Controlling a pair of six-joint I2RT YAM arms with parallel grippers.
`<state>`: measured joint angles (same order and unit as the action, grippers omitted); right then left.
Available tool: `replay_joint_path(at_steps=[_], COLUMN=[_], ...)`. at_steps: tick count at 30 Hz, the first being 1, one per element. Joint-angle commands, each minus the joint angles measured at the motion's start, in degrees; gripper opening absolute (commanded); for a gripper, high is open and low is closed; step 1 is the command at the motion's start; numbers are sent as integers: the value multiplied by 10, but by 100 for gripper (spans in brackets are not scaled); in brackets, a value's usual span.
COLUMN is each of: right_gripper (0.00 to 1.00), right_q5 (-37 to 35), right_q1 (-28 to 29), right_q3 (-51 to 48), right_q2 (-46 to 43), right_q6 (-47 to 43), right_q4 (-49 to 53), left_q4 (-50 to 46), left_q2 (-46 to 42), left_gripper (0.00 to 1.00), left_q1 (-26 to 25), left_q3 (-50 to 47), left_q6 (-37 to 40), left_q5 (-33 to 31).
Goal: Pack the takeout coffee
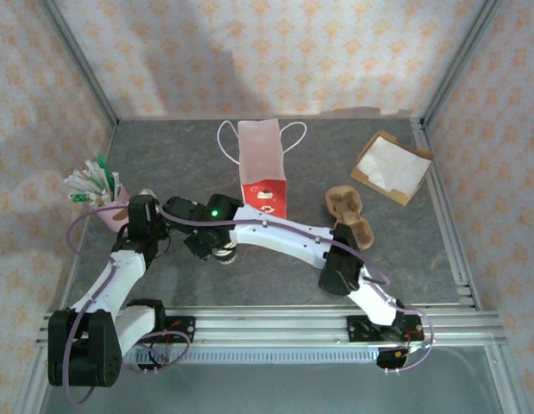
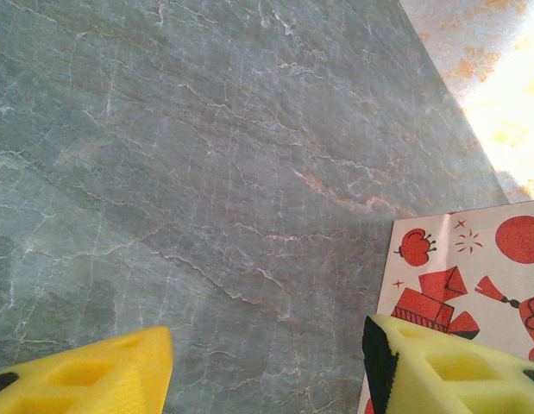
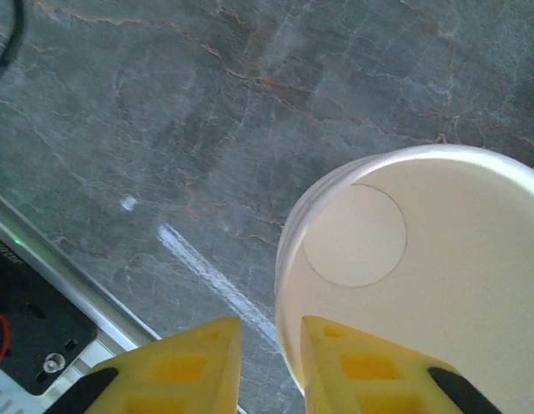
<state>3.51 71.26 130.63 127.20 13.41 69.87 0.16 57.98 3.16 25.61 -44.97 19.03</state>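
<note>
Right gripper (image 3: 271, 332) seemingly astride lidless cup (image 3: 439, 285) rim

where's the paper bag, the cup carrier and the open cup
paper bag (image 1: 263, 164): top external view, middle of its pale panel
cup carrier (image 1: 342, 203): top external view, its far well
open paper cup (image 3: 439, 285): right wrist view, cream inner wall
</note>
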Motion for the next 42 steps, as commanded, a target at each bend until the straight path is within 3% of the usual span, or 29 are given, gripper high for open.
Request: replay_joint_path(at_steps=[1,5,20,42], right_gripper=[23,22,0,0], right_q5=[-26,-30,-58,-120], right_q1=[3,3,3,5], right_q3=[27,36,66,191], right_q2=[14,24,32,31], right_q6=[-11,-12,-16,-24], right_q4=[42,44,58,132], left_q4=[-15,-17,-16,-8], left_q2=[-13,-17,-22,-31], left_gripper=[61,61,61,61], left_q1=[8,8,8,8], left_q3=[17,16,15,7], left_q6=[9,10,10,12], left_q5=[-16,-16,-18,-22])
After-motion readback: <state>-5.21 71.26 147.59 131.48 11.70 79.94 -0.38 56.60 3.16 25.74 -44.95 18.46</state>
